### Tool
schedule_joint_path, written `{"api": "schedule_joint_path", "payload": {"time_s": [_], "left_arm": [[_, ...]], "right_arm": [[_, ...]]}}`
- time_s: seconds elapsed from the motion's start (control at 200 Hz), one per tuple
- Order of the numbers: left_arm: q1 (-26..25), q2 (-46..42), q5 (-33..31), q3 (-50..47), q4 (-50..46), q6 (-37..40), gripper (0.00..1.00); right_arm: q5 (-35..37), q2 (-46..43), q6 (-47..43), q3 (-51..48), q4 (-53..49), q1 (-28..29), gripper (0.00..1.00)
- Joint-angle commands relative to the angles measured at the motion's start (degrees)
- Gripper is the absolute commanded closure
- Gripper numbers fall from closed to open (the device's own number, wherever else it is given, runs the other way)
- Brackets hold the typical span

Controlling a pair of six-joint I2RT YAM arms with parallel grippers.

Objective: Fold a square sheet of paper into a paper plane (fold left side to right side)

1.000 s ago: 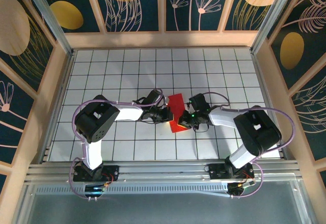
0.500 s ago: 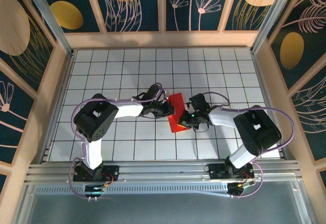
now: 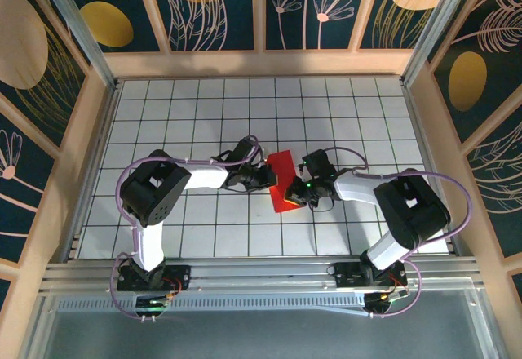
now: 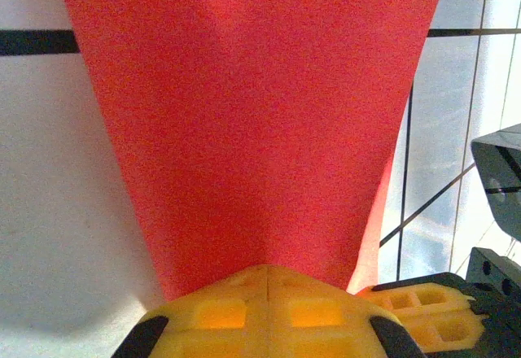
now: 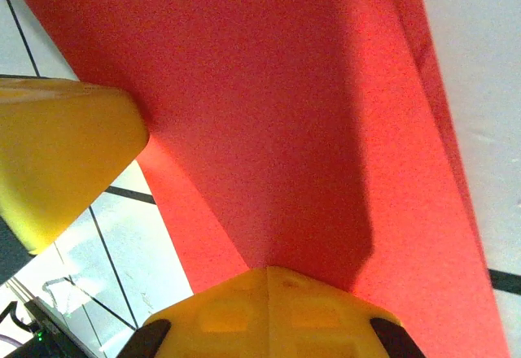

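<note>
The left gripper [image 4: 267, 281] is closed against the red sheet of paper [image 4: 252, 114], which fans out ahead of its tips. The right gripper [image 5: 267, 281] is closed too, its tips resting on the sheet, which spreads ahead and to both sides. The sheet lies between both grippers on the table [image 3: 204, 106].

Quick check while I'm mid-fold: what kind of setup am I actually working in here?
It looks like an enclosed tabletop robot cell, probably a lab or demo booth. It has a white gridded table, wood-framed walls with dark leaf-pattern panels around it, and an aluminium rail along the near edge.
</note>
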Motion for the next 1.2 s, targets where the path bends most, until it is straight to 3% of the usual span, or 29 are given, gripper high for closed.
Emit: {"api": "schedule_joint_path", "payload": {"time_s": [0.0,0.686,1.196], "left_arm": [[0.6,1.3,-1.1,-1.3,2.3,-0.7,1.00],[4.3,2.9,-5.4,-2.1,3.7,-0.9,1.00],[9.1,9.0,-7.2,9.1,1.0,1.6,1.00]], "right_arm": [[5.5,3.1,-1.6,-1.1,-6.7,0.5,1.00],[7.4,4.0,-2.8,-1.5,-9.0,0.5,1.00],[7.4,3.1,-1.7,-2.8,-8.2,0.5,1.00]]}}
